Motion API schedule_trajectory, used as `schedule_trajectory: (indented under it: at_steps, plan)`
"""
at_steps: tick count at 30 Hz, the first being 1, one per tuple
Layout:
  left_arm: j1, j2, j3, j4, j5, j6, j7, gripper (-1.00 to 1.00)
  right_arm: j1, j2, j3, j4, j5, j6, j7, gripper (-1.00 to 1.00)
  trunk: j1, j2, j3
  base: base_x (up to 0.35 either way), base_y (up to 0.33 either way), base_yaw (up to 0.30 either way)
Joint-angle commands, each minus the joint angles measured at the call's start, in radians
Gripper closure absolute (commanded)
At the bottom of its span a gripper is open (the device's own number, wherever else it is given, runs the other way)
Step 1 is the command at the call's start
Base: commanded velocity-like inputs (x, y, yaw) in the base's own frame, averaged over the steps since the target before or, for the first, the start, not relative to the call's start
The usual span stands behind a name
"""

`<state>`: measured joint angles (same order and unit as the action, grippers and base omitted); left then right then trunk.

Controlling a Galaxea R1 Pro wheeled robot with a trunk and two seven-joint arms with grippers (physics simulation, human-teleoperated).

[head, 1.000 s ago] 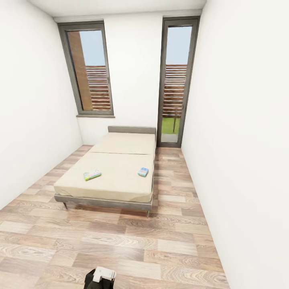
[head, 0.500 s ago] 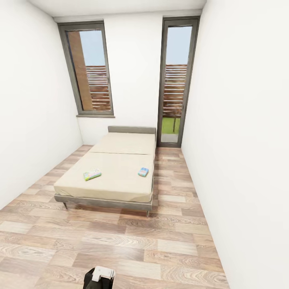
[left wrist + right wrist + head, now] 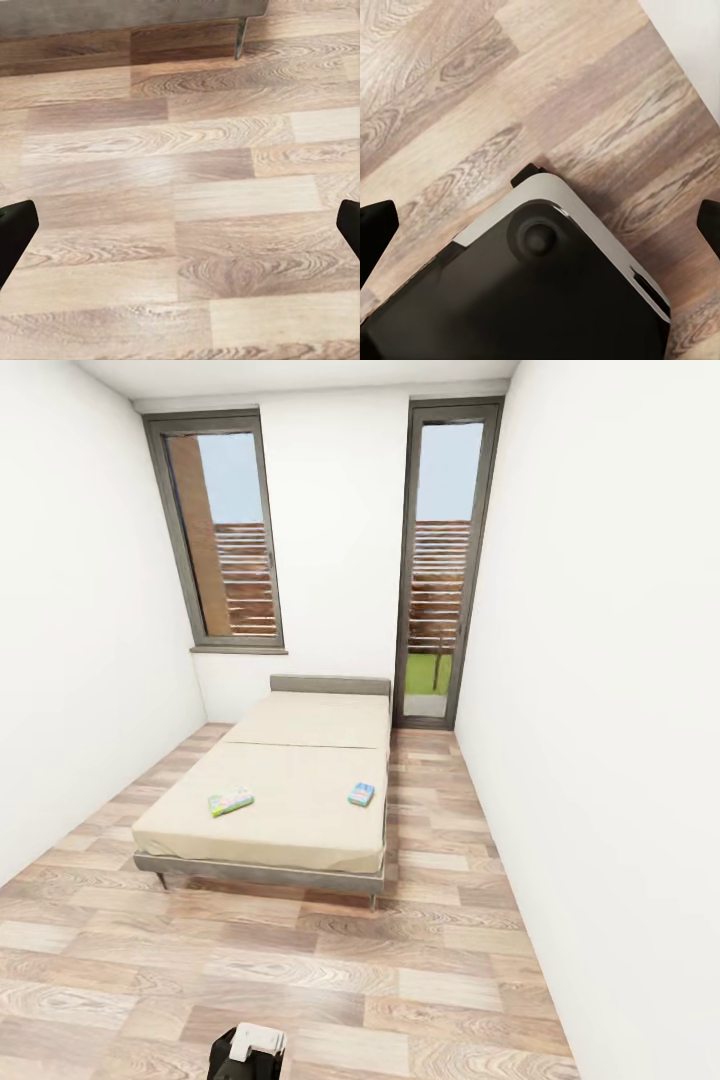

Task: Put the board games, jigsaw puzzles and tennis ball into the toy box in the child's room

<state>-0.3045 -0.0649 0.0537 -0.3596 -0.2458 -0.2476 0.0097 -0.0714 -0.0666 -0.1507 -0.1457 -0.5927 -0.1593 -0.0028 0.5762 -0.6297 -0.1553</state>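
Note:
Two board games lie on the beige mattress of the bed (image 3: 300, 760). A green, yellow and red one (image 3: 230, 801) is near the bed's left front. A smaller blue one (image 3: 361, 794) is near its right edge. My left gripper (image 3: 180, 232) hangs open over the plank floor, its dark fingertips (image 3: 15, 232) far apart, and the bed's grey frame (image 3: 127, 15) is just ahead of it. My right gripper (image 3: 540, 225) is also open, above my own black and grey base (image 3: 547, 277). The table, toy box, jigsaw puzzles and tennis ball are out of view.
White walls close the room in on the left and right. A window (image 3: 220, 530) and a tall glass door (image 3: 442, 560) stand in the far wall behind the bed. Wood-plank floor (image 3: 330, 970) stretches between me and the bed, with a strip along its right side.
The whole head view has shifted slightly, so the camera has moved a little. The board games lie on the bed as before.

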Motion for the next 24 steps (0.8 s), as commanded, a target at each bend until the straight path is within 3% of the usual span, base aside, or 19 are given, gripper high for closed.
schedule_trajectory:
  at_steps: [1, 2, 4, 12, 24]
  plan:
    - [-0.001, -0.001, 0.006, 0.001, -0.01, -0.004, 0.001, -1.0, -0.001, 0.0, -0.001, 0.0, 0.001, -0.002, 0.0, -1.0, 0.0, -0.001, -0.002, 0.012, 0.004, 0.0]
    - [-0.001, -0.001, 0.006, 0.001, -0.01, -0.004, 0.002, -1.0, -0.001, 0.001, 0.026, 0.0, 0.0, -0.003, -0.001, -1.0, 0.0, -0.001, -0.002, 0.003, 0.001, 0.0]
    - [-0.001, -0.001, 0.006, 0.001, -0.01, -0.004, 0.002, -1.0, -0.001, 0.001, 0.033, 0.0, 0.0, -0.007, -0.002, -1.0, 0.0, -0.001, -0.002, 0.002, 0.001, 0.0]
    - [-0.001, -0.001, 0.006, 0.001, -0.01, 0.0, 0.003, -1.0, -0.001, 0.002, 0.039, 0.0, -0.002, -0.051, -0.002, -1.0, 0.0, -0.001, -0.002, 0.162, 0.0, 0.0]
    - [-0.001, -0.001, 0.011, 0.001, -0.01, -0.002, 0.003, -1.0, -0.001, 0.008, 0.04, 0.0, -0.002, -0.055, -0.002, -1.0, 0.0, -0.001, -0.002, 0.208, 0.0, 0.0]
